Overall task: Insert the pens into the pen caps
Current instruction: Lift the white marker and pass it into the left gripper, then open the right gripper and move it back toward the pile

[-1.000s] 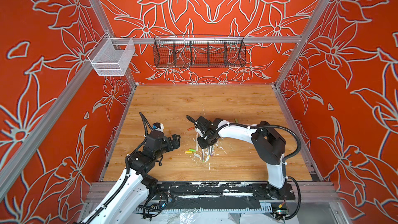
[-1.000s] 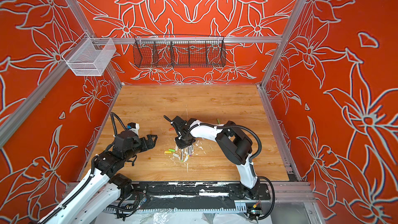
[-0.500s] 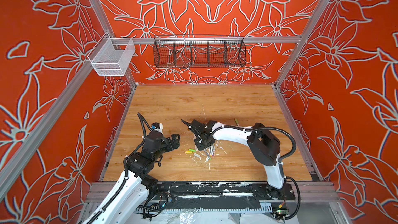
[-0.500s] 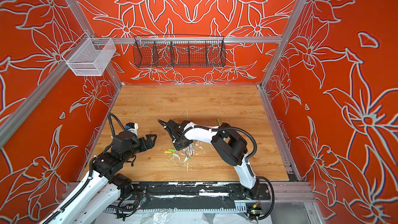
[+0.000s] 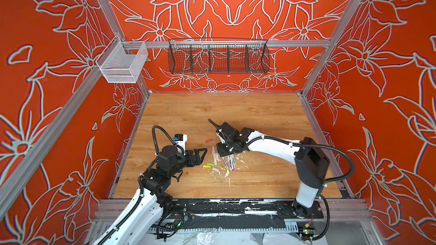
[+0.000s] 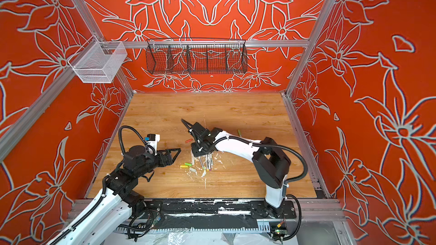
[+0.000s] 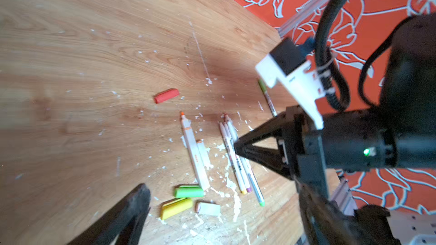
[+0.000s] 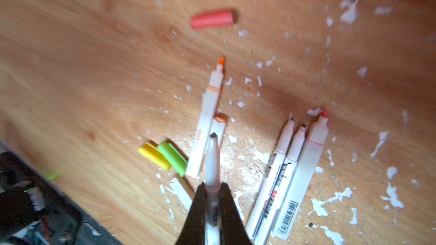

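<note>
Surface: a light wood-grain tabletop (image 5: 259, 119), spattered with white flecks (image 8: 391, 194) that lie thickest around the pens.
Room: orange-red walls (image 5: 47, 90) with white outlined flowers, held in an aluminium frame (image 5: 295, 43). A black wire basket (image 5: 218, 55) hangs on the far wall and a white mesh basket (image 5: 121, 63) on the left rail.
Right arm: the right gripper (image 8: 212, 187) is clamped on the held pen (image 8: 212, 159), just above the middle of the table.
Held pen axis: it runs in line with the fingers, dark tip out beyond them. Whether it is clear of the wood cannot be told.
Left arm: the left gripper (image 5: 203, 156) hangs just left of the caps with its jaws wide apart and nothing between them, pointing right.
Loose pens: the orange-tipped pen (image 5: 214, 155) lies near-to-far with its tip far. Just right of it, three pens (image 5: 230, 163) lie side by side and touching, tips far and coloured ends near.
Stray pen: the green-ended pen (image 6: 239, 132) lies well apart on the far right, roughly near-to-far.
Caps: the lime green cap (image 5: 210, 163), yellow cap (image 5: 206, 166) and pale grey cap (image 5: 215, 169) sit close together at the near end of the orange-tipped pen, lying roughly left-to-right.
Lone cap: the orange-red cap (image 5: 208, 140) lies alone beyond that pen's tip, also roughly left-to-right.
</note>
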Tool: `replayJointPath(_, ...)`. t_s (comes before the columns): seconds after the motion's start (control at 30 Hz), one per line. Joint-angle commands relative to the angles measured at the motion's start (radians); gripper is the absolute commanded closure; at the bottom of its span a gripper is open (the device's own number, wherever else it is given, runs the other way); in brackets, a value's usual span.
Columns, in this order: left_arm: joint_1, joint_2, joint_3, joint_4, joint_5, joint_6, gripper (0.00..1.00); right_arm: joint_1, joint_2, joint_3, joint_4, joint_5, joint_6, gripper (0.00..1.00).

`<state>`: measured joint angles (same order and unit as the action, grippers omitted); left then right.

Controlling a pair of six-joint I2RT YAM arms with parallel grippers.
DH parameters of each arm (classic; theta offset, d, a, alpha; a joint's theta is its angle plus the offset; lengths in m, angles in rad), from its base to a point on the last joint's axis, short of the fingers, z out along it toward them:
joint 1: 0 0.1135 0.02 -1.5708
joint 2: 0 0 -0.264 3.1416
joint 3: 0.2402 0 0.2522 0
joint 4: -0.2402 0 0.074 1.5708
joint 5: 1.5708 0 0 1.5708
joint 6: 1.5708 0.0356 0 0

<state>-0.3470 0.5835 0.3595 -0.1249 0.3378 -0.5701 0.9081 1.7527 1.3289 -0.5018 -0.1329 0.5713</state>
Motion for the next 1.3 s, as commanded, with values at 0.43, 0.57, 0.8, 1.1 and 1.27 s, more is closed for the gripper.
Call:
replayJointPath(0.43,-0.075,0.036,-0.050,0.466,0.242,0.024,0.26,-0.043,-0.272,-0.264,0.759,-0.335,0.086,0.91)
replayJointPath(0.57,-0.076,0.050,-0.047,0.512,0.250,0.028,0.37,-0.043,-0.305,-0.318,0.891,-0.358,0.115,0.91)
replayJointPath(0.8,-0.079,0.070,-0.039,0.577,0.244,0.035,0.55,-0.040,-0.322,-0.354,0.974,-0.364,0.138,0.91)
replayJointPath(1.1,-0.079,0.061,-0.014,0.559,0.193,0.063,0.84,-0.041,-0.334,-0.391,1.029,-0.343,0.141,0.91)
replayJointPath(1.27,-0.079,0.048,0.016,0.441,0.127,0.070,0.97,-0.042,-0.337,-0.387,0.989,-0.331,0.123,0.83)
